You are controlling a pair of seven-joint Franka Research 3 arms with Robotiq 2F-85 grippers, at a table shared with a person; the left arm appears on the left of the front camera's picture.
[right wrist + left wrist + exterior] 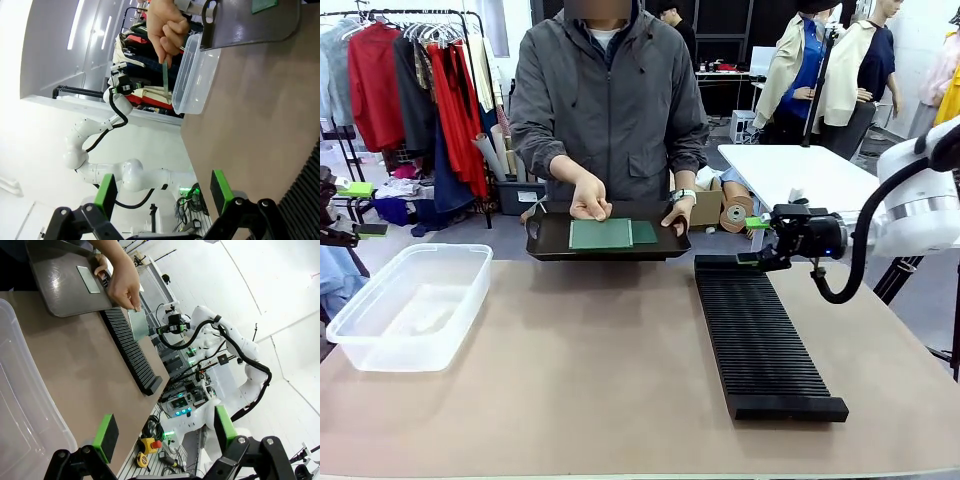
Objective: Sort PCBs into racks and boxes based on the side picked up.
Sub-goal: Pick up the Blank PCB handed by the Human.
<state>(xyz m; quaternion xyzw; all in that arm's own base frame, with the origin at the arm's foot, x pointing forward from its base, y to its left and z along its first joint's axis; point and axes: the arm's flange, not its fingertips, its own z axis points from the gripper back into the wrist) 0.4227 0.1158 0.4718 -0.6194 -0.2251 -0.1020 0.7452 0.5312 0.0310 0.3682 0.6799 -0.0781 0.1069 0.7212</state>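
- Green-padded and spread wide, the left gripper (165, 430) has nothing between its fingers. In the front view it sits at the left edge of the scene, and its arm is mostly cut off there.
- Equally wide and empty, the right gripper (162, 192) hangs at the right, just over the far end of the rack (760, 335).
- Brown and bare in the middle, the table (620, 380) carries the rack on its right half. The rack is long, narrow and black, it runs near to far, and fine slots cross its length.
- On the left half stands the box (410, 305), a clear tub with a rounded rim, near the left gripper. In the left wrist view the frame cuts off most of it.
- At the far edge of the table a person holds a dark tray (545, 245), with the person's left hand (678, 212) on its right rim.
- The held PCB (600, 233) hangs from the fingertips of the person's right hand (590, 198) over the tray.
  - Its paler green face is turned toward the near side, but any fine pattern on it is too small to make out.
  - From the right wrist it shows only as a thin edge-on sliver.
  - It lies well apart from both grippers, farther than either and roughly between them.
- A second PCB (644, 232), darker green, lies flat on the tray just right of the held one, which hides part of it.
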